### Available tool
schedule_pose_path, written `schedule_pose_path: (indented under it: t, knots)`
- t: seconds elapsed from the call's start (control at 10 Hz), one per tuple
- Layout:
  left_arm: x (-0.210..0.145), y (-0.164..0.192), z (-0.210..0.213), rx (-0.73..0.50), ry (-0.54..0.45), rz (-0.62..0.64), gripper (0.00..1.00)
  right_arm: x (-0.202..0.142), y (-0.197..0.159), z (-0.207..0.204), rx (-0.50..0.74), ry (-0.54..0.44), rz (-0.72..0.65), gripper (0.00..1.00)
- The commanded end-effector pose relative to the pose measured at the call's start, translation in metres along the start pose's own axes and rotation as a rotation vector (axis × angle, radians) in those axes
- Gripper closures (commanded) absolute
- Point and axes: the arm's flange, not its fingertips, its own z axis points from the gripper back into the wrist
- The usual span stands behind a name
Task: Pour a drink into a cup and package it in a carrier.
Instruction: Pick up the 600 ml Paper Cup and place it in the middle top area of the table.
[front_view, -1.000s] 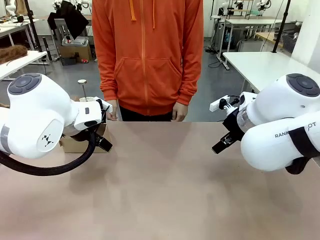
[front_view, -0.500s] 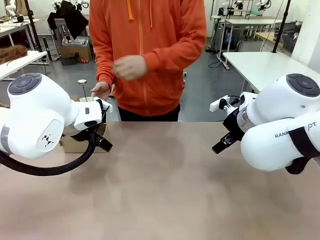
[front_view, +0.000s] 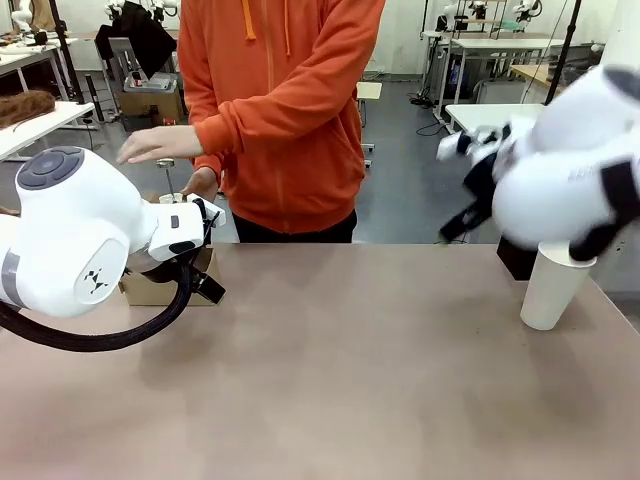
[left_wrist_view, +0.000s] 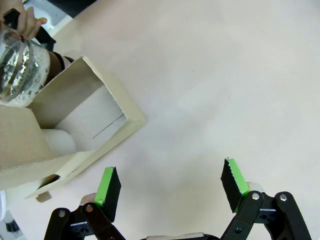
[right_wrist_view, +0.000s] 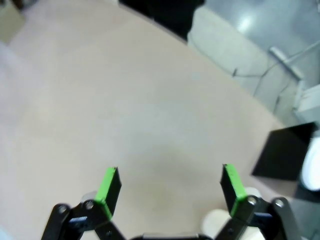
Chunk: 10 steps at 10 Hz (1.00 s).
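The left pincer (left_wrist_view: 169, 174) gapes open beside a plain brown cardboard box (left_wrist_view: 112, 92). The right pincer (right_wrist_view: 170, 176) hangs open, empty, above the beige counter (right_wrist_view: 125, 100).

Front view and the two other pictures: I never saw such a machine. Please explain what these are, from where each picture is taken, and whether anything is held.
The white shapes are two robot arms, the left arm and the right arm, at a table. The front view looks across it at a person in an orange hoodie. The other two pictures come from cameras on the wrists, looking along each pincer's green-padded fingers. The left pincer and the right pincer are both open and hold nothing. On the table stand a tall white paper cup, a black box beside it, and an open cardboard box by the left arm. Beside that box is a glass pitcher, with the person's hand at its top.
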Motion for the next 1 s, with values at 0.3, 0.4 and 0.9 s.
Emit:
schedule_pose_path:
  t: [0.3,0.4,0.9]
  knots:
    - [0.000,0.000,0.000,0.000,0.000,0.000,0.00,-0.008,-0.185,0.106,0.368,-0.304,0.122,0.00]
    - [0.000,0.000,0.000,0.000,0.000,0.000,0.00,-0.033,-0.214,0.118,0.432,-0.390,0.151,0.00]
    - [0.000,0.000,0.000,0.000,0.000,0.000,0.00,-0.190,-0.286,0.062,0.568,-0.754,0.122,0.00]
